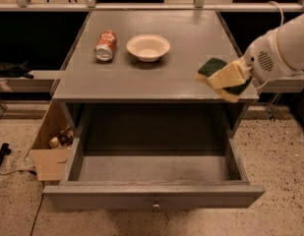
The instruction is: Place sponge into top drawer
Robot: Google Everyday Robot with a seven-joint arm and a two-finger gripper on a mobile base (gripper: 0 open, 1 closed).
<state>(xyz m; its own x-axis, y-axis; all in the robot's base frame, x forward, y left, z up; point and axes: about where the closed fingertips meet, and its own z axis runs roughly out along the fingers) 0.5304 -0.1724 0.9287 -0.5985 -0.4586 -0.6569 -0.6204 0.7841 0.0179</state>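
Place: robot test lab | signs: speckled terrazzo floor, grey worktop, white robot arm | hand: grips sponge over worktop's front-right corner

matt drawer, foam sponge in pincer over cabinet's right edge

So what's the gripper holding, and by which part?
The sponge, gripped across its middle; the gripper hangs over the front right corner of the table.
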